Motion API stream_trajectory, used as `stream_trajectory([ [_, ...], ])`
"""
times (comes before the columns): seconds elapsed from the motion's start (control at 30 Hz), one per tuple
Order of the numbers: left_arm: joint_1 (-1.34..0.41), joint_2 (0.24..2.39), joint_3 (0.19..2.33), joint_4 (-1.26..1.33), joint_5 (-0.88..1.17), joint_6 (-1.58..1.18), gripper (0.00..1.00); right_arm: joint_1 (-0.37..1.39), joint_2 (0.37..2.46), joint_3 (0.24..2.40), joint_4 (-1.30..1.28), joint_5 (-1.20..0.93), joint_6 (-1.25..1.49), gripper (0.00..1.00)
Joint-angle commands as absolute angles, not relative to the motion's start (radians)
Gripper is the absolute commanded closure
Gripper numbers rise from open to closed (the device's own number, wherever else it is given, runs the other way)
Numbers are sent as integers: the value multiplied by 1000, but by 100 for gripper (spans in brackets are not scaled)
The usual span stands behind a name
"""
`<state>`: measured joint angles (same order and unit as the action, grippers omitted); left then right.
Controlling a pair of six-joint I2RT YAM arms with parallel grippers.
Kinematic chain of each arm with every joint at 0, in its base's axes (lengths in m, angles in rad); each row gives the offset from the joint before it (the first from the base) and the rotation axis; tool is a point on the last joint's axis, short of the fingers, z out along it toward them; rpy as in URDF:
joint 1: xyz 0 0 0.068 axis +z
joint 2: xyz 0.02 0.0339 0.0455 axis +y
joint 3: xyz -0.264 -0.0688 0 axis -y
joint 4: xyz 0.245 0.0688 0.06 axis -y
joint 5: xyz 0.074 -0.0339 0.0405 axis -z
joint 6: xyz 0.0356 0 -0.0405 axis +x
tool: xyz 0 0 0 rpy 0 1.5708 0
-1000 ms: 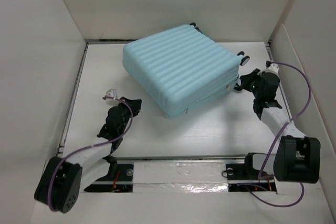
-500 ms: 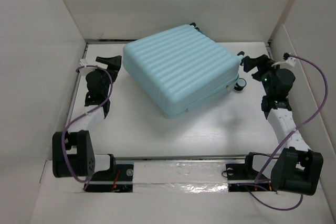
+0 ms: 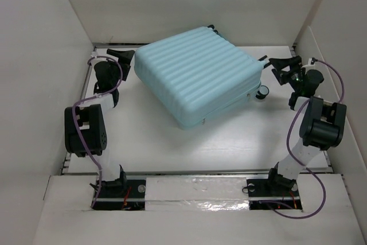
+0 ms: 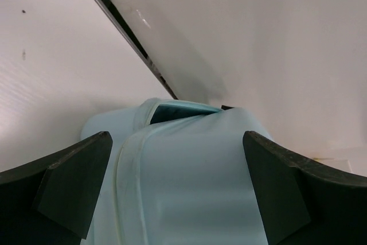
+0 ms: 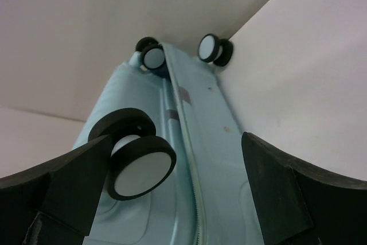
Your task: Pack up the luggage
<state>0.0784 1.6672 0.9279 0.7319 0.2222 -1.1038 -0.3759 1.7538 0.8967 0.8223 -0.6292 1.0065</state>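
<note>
Luggage (image 3: 195,76): small pale aqua-blue hard-shell suitcase with a ribbed shell, closed, lying flat on the white table (image 3: 229,142). It sits toward the far half of the table, turned at an angle, one corner pointing at the near edge.

Left gripper (image 3: 125,60): at the far-left side, just beside the suitcase's left corner. Jaws spread wide. In the left wrist view the luggage (image 4: 189,187) fills the space between the two dark fingers (image 4: 69,182), its smooth end and a recessed edge straight ahead. Left gripper (image 4: 180,185) holds nothing; cannot tell whether either finger touches the shell.

Right gripper (image 3: 276,68): at the far-right side, near the suitcase's right corner, apart from it in the overhead view. Jaws spread wide, nothing held. In the right wrist view the luggage (image 5: 200,142) runs away from the camera between the fingers, wheel end nearest. Right gripper (image 5: 178,193) frames a black-and-white spinner wheel (image 5: 140,162), which stands close to the left-hand finger (image 5: 63,182); contact cannot be told. Zip seam (image 5: 188,124) runs down the middle of the side facing the camera. Two more wheels (image 5: 213,48) sit at the far end against the white wall (image 5: 86,15).

Overhead, one wheel (image 3: 264,92) shows just off the suitcase's right corner, between shell and right gripper.
</note>
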Motion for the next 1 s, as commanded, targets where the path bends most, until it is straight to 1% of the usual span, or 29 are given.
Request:
stream_trajectory([
  [0.0,77,1722,962,861,319,-1126,1,-339,1828,968,1197,-803,1233,0],
  [0.03,68,1730,960,877,327,-1132,1,-324,1857,979,1257,-817,1282,0],
  [0.07,67,1735,960,885,328,-1135,1,-324,1924,992,1417,-831,1336,0],
  [0.1,58,1739,959,899,324,-1135,1,-307,1962,999,1513,-837,1404,0],
  [0.13,48,1744,959,903,321,-1129,1,-293,1997,1009,1607,-839,1540,0],
  [0.2,38,1750,960,916,316,-1126,1,-284,2096,1067,1809,-839,1694,0],
  [0.27,28,1764,968,928,324,-1126,1,-249,2117,1100,1812,-848,1709,0],
  [0.37,18,1773,973,963,345,-1140,1,-235,2091,1130,1810,-856,1681,0],
  [0.57,-1,1743,1019,971,361,-1127,1,-225,1970,1193,1727,-879,1614,0],
  [0.83,-29,1697,1061,969,367,-1118,1,-256,1807,1174,1687,-897,1556,0],
  [0.97,-38,1704,1084,968,377,-1126,1,-278,1730,1160,1605,-902,1479,0],
])
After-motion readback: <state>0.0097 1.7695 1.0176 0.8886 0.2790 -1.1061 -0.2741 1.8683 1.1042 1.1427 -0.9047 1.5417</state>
